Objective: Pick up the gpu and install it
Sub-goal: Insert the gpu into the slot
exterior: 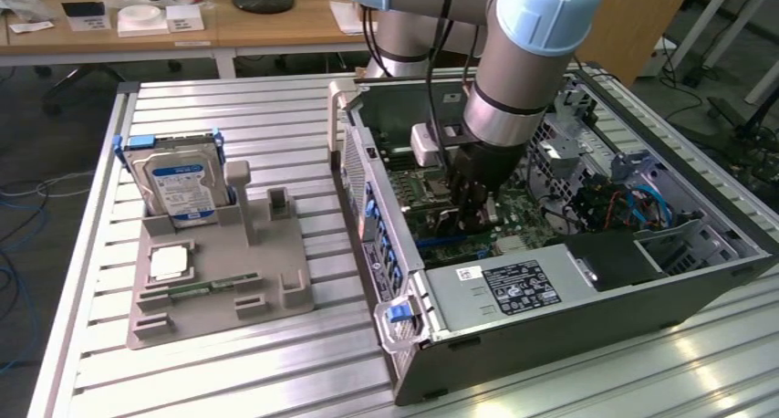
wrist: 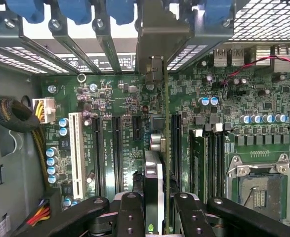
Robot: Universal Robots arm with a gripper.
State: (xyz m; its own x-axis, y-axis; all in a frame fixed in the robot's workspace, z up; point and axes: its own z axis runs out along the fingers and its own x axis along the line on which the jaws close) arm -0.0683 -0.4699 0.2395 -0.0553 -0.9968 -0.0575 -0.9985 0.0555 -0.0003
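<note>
I have the claw clamped on the gpu, held edge-on inside the open computer case, just above the motherboard. The install step is in hand: the card hangs over the expansion slots, down the middle of the wrist view. Seating calls for exact alignment with one slot and a straight press.

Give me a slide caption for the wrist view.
The hand, shut on the gpu, holds it edge-on above the motherboard slots.
</note>
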